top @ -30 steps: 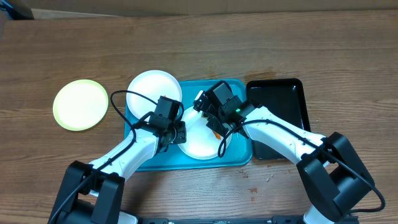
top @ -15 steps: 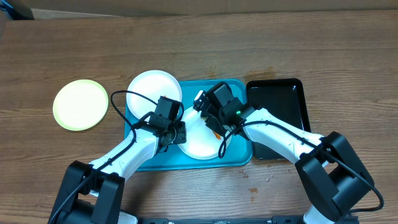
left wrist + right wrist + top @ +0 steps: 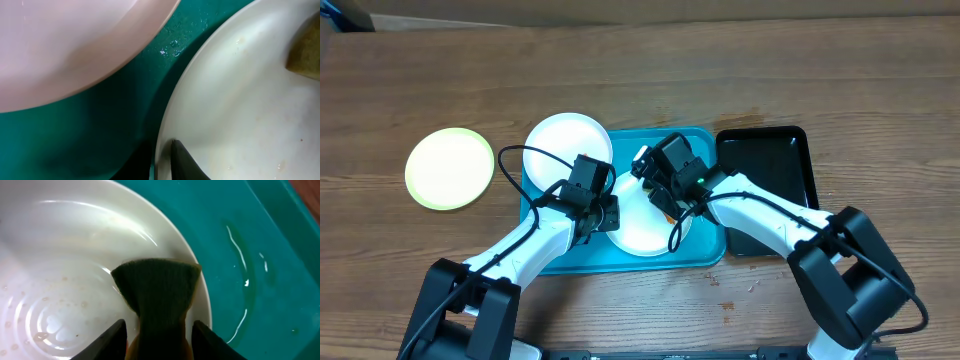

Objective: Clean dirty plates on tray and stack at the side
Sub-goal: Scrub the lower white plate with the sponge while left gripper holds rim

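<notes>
The turquoise tray (image 3: 700, 245) holds two white plates. One plate (image 3: 567, 150) lies at its upper left, overlapping the rim. The other plate (image 3: 638, 228) lies in the middle. My left gripper (image 3: 606, 212) is shut on this plate's left rim; in the left wrist view (image 3: 165, 152) one finger lies on the plate (image 3: 240, 110). My right gripper (image 3: 665, 195) is open around a dark green and orange sponge (image 3: 157, 297), pressed on the plate (image 3: 65, 280) near its right edge. The lime-green plate (image 3: 449, 167) lies on the table to the left.
A black glossy tray (image 3: 770, 170) lies right of the turquoise tray, touching it. Water streaks show on the tray floor (image 3: 250, 255). Bare wooden table (image 3: 720, 70) lies behind and to the left. The sponge also shows in the left wrist view (image 3: 305, 55).
My right gripper with the sponge has shifted slightly left over the plate. The left arm has not moved.
</notes>
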`<action>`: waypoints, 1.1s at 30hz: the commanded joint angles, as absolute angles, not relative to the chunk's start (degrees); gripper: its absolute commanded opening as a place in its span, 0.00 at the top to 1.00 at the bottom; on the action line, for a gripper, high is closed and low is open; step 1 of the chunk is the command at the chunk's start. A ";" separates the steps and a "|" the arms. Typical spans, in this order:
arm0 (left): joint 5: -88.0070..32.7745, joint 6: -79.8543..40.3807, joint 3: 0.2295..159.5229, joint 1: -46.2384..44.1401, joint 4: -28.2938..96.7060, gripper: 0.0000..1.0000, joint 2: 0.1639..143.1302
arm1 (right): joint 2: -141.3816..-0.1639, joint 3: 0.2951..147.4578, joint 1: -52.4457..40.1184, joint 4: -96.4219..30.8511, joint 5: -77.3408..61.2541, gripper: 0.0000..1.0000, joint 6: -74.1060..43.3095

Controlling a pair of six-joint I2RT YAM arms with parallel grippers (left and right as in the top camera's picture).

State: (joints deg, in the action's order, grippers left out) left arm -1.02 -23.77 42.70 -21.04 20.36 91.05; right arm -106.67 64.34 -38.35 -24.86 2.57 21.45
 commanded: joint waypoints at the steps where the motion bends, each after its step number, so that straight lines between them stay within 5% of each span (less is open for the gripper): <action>1: -0.69 -23.11 42.87 -21.39 20.86 0.84 91.88 | -108.51 64.31 -38.50 -24.47 2.94 0.65 20.97; 3: -0.67 -23.11 42.87 -21.39 20.86 0.87 91.88 | -108.57 64.31 -38.50 -24.69 2.94 0.89 20.78; 5: -0.69 -23.11 42.87 -21.39 20.86 0.91 91.88 | -108.57 64.34 -38.50 -25.08 2.94 0.94 18.87; 24: -1.50 -24.71 42.85 -21.41 20.73 0.96 92.44 | -108.57 64.34 -38.52 -30.35 -1.19 0.88 8.64; 33: -1.54 -26.02 42.92 -21.41 20.23 0.96 94.61 | -108.57 64.34 -38.52 -31.99 -1.21 0.96 7.20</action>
